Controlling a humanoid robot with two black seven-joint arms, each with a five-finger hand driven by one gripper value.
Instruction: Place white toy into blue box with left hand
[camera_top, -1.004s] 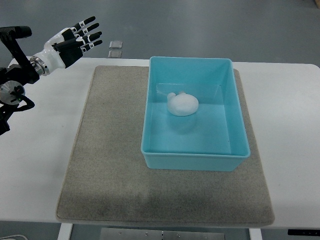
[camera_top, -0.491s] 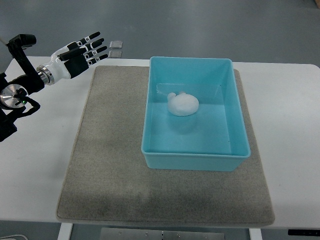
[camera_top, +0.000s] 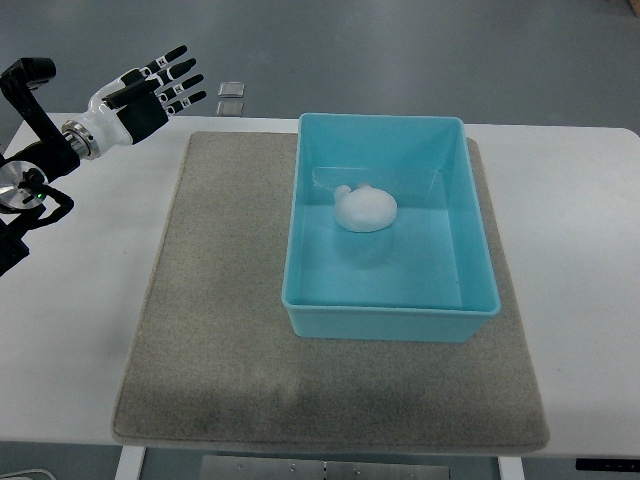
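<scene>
The white toy (camera_top: 365, 209) lies on the floor of the blue box (camera_top: 470, 190), toward its far half. The box stands on the right part of a grey mat (camera_top: 220, 300). My left hand (camera_top: 150, 92) hovers at the far left corner of the table, well away from the box, fingers spread and holding nothing. Its arm comes in from the left edge. The right arm does not show.
The mat lies on a white table (camera_top: 580, 220). Two small grey squares (camera_top: 231, 97) sit on the floor beyond the table's far edge. The left arm's black joints (camera_top: 25, 180) hang over the table's left side.
The left hand swung slightly right and down half a second ago, then drew back up and left. The toy and box have not moved.
</scene>
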